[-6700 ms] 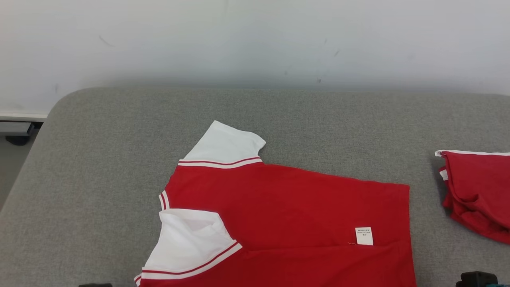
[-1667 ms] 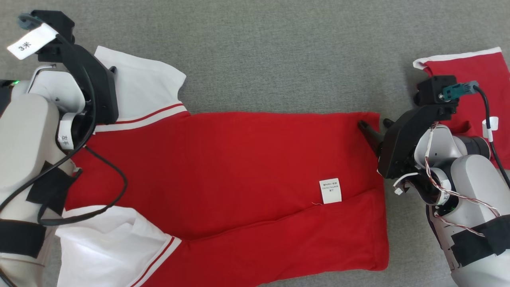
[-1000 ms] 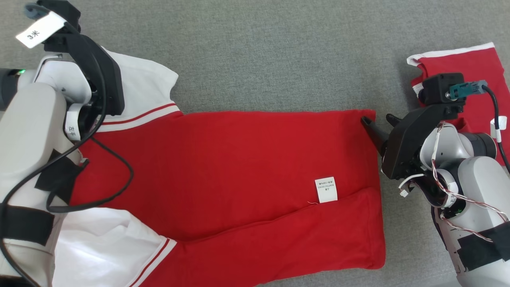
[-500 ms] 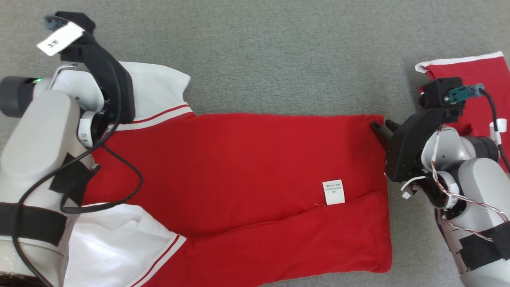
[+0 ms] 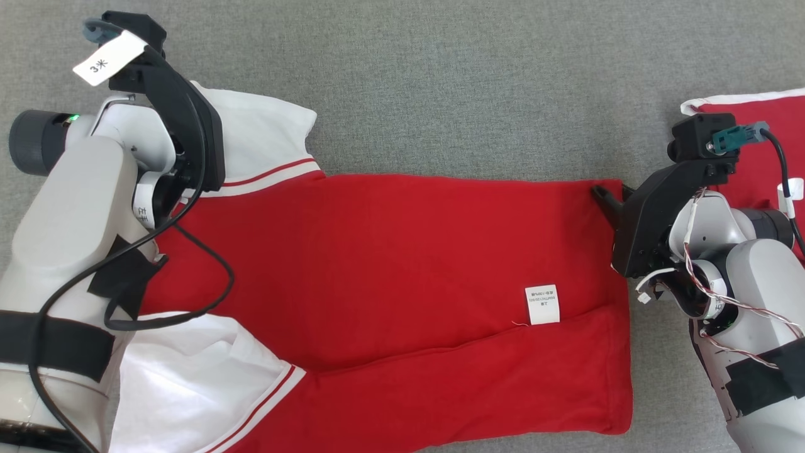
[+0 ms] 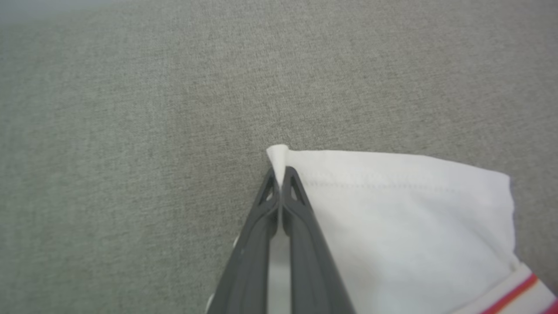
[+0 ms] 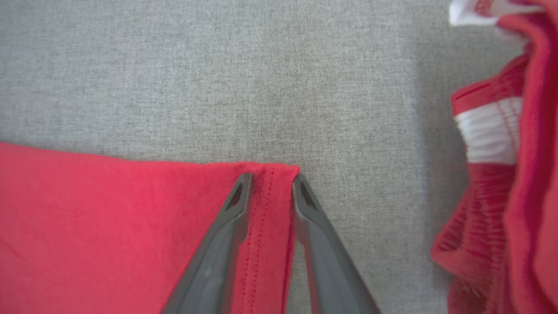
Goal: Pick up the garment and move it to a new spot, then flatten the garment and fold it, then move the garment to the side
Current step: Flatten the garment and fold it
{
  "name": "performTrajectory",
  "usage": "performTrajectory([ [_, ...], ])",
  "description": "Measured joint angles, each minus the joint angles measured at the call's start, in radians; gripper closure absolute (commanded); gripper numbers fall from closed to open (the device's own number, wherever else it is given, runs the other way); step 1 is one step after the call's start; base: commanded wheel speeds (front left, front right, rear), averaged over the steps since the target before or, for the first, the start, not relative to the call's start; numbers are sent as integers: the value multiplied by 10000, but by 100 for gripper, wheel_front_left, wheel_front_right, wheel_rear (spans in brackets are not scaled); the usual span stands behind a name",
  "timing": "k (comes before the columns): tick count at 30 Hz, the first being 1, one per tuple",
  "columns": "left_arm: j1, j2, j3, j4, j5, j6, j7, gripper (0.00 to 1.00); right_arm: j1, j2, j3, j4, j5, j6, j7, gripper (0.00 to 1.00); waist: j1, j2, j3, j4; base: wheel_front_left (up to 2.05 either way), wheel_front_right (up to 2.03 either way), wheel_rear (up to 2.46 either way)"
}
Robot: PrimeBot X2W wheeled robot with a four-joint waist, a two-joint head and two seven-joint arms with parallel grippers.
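Worktop (image 5: 440, 82): grey woven cloth cover, fine even weave, lying flat. Spare red top (image 5: 793, 126): on the worktop at the far right of the head view, cut off by the frame edge, with white trim along its far edge. Right wrist view, same spare red top (image 7: 532, 183): bunched into soft folds, a white ribbed band showing, faint shadow on the grey cloth beside it.

we see a red garment (image 5: 390, 251), its sleeves (image 5: 264, 138) white with red and white striped trim, its label (image 5: 542, 304) white, and a mottled grey surface (image 5: 440, 82).
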Motion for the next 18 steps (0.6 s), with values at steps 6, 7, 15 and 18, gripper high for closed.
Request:
performTrajectory([
  [6,-16,6,2,153,0,-86,-134,100,-38,4,31,98,-4,2,-109,100,0,0,28,18,0,0,0],
  [7,-21,6,6,196,0,-86,-199,100,-62,6,44,125,-21,4,-125,100,0,0,28,18,0,0,0],
  [15,45,-278,593,508,-380,94,-1204,100,20,15,-123,382,-59,4,-642,100,0,0,-341,109,0,0,0],
  [18,159,-437,587,451,-435,0,-1578,100,267,17,-249,353,44,8,-779,100,0,0,-485,183,0,0,0],
])
